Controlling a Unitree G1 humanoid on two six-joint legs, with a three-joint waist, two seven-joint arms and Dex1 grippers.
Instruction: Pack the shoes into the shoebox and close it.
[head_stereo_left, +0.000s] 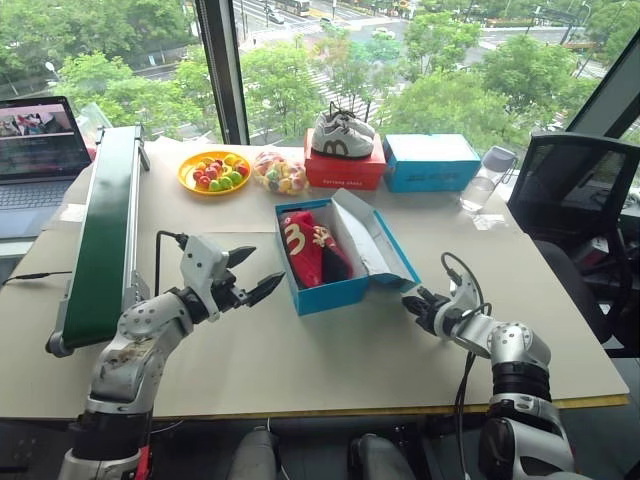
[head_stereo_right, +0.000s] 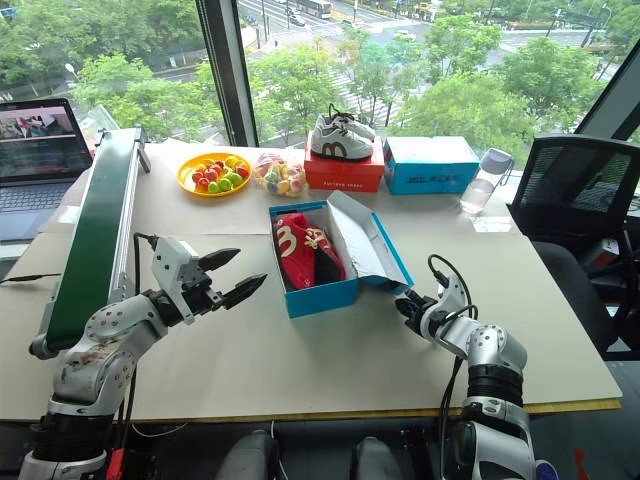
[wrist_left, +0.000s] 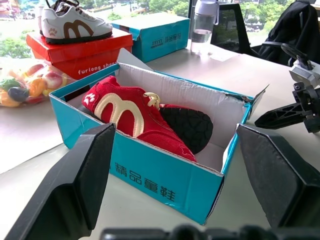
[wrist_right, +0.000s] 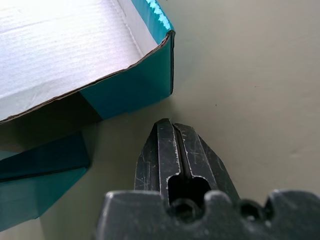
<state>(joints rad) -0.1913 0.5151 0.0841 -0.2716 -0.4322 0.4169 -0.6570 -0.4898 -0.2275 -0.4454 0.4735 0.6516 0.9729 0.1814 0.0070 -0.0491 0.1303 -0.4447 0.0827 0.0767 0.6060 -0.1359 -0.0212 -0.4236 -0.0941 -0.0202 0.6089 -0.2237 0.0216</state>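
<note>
A wide window with green trees beyond backs a pale bench (head_stereo_left: 300, 360). Near its middle sits the shoebox (head_stereo_left: 330, 292), its hinged lid (head_stereo_left: 370, 240) folded out toward the robot's right, pale inner face up. The shoes (head_stereo_left: 312, 246) lie inside the box, one showing a cream curved marking, the other turned so its toothed sole faces up. The left gripper (head_stereo_left: 252, 272) hovers just beside the box's left side, its fingers spread wide and holding nothing. The right gripper (head_stereo_left: 415, 302) is low over the bench near the lid's front corner, its fingers pressed together and empty. Behind the shoebox stand a red box (head_stereo_left: 344, 170) carrying white-and-grey sneakers (head_stereo_left: 342, 134), another blue box (head_stereo_left: 432, 162), a yellow plate of fruit (head_stereo_left: 214, 172) and a water bottle (head_stereo_left: 484, 178). A green conveyor (head_stereo_left: 104, 230) runs along the left side.
</note>
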